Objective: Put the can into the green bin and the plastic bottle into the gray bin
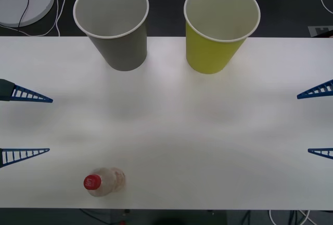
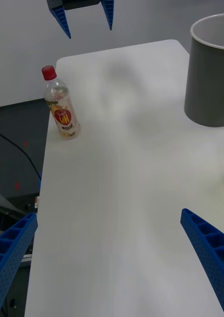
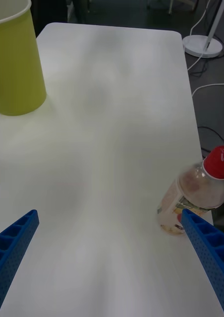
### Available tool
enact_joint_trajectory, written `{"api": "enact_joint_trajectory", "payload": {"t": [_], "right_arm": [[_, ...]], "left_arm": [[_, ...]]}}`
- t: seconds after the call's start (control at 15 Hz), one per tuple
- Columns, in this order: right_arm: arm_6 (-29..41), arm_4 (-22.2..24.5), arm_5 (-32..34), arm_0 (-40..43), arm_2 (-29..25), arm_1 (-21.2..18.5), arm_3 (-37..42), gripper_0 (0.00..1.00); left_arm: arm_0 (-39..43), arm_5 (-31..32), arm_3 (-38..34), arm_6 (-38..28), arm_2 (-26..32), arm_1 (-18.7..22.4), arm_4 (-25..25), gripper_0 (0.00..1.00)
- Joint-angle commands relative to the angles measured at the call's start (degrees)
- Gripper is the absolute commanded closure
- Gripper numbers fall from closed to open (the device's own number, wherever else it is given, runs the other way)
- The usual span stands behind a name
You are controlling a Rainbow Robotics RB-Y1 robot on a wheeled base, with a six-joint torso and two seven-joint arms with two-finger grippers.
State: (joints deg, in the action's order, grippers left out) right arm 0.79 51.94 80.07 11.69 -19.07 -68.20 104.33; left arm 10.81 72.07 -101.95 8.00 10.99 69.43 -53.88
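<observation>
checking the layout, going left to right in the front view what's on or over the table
left hand → plastic bottle → gray bin → green bin → right hand

Left claw (image 1: 25, 125) spread wide at left edge, right claw (image 1: 316, 122) spread wide at right edge

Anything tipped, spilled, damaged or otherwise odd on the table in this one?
Nothing is tipped, spilled or damaged. The gray bin and green bin stand upright at the far edge, and the plastic bottle stands capped near the front edge. One oddity: I see no can on the table. Left gripper and right gripper are open.
</observation>
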Motion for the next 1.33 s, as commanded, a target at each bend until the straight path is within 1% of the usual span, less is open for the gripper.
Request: {"api": "enact_joint_trajectory", "payload": {"t": [0.07,0.27,0.47,0.53,0.67,0.87,1.07,1.33], "right_arm": [[0.00,0.00,0.00,0.00,0.00,0.00,0.00,0.00],[0.00,0.00,0.00,0.00,0.00,0.00,0.00,0.00],[0.00,0.00,0.00,0.00,0.00,0.00,0.00,0.00],[0.00,0.00,0.00,0.00,0.00,0.00,0.00,0.00],[0.00,0.00,0.00,0.00,0.00,0.00,0.00,0.00],[0.00,0.00,0.00,0.00,0.00,0.00,0.00,0.00],[0.00,0.00,0.00,0.00,0.00,0.00,0.00,0.00],[0.00,0.00,0.00,0.00,0.00,0.00,0.00,0.00]], "left_arm": [[0.00,0.00,0.00,0.00,0.00,0.00,0.00,0.00],[0.09,0.09,0.18,0.00,-0.26,0.44,-0.09,0.00],[0.00,1.06,0.35,0.79,-0.44,3.87,-0.44,0.00],[0.09,1.50,0.70,0.88,-0.44,4.48,0.00,0.00],[0.18,4.31,2.81,1.85,-0.53,4.48,1.85,0.00],[1.23,7.56,5.71,6.86,-0.53,4.31,3.95,0.00],[5.27,7.91,6.42,12.22,-0.44,3.78,6.77,0.00],[6.50,11.78,11.25,18.19,-0.53,-0.35,7.29,0.00]]}}
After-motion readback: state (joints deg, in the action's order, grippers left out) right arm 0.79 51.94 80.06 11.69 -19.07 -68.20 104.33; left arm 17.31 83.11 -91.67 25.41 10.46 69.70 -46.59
